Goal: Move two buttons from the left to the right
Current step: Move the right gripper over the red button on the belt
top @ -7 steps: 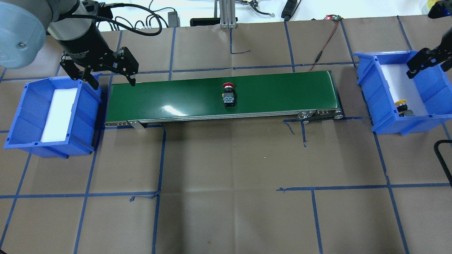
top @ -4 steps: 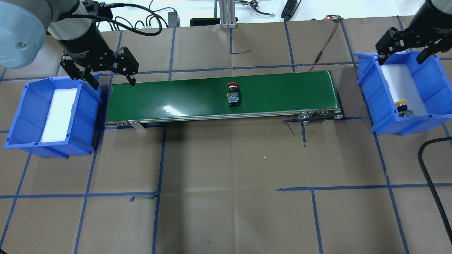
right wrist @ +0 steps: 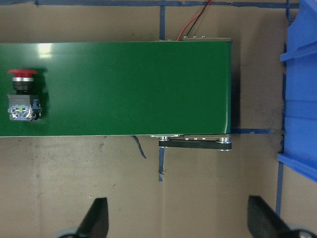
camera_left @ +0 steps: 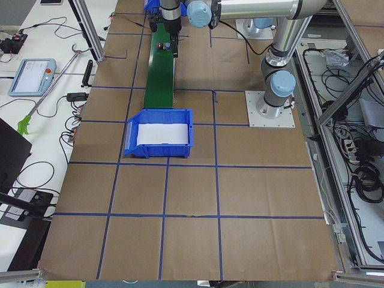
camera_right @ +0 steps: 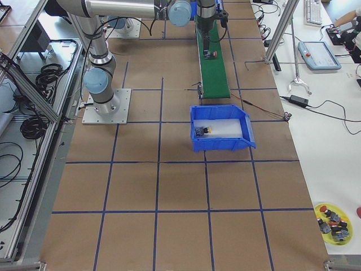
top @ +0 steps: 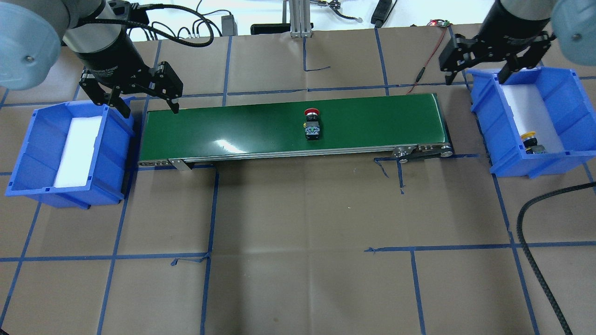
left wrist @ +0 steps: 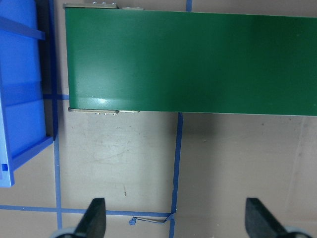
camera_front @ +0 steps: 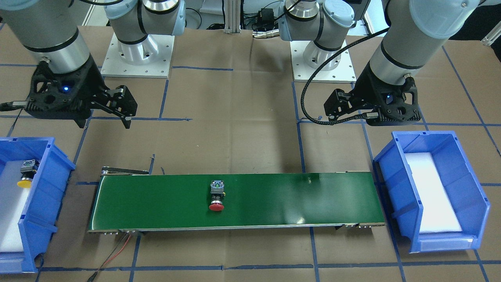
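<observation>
The red button (top: 311, 124) lies on its side near the middle of the green conveyor belt (top: 233, 128); it also shows in the right wrist view (right wrist: 22, 94). The yellow button (top: 531, 142) lies in the right blue bin (top: 572, 107). My left gripper (top: 150, 110) is open and empty, above the table in front of the belt's left part. My right gripper (top: 477, 78) is open and empty, above the table in front of the belt's right end.
The left bin holds only a white foam pad (top: 79, 149). A red wire (top: 430, 56) runs from the belt's far right corner. A black cable (top: 535, 260) hangs at the lower right. An aluminium post (top: 298, 18) stands at the table's far edge.
My right gripper has swung left from over the right bin to above the table in front of the belt's right end. The red button has moved a little to the right on the belt. The left gripper has not moved.
</observation>
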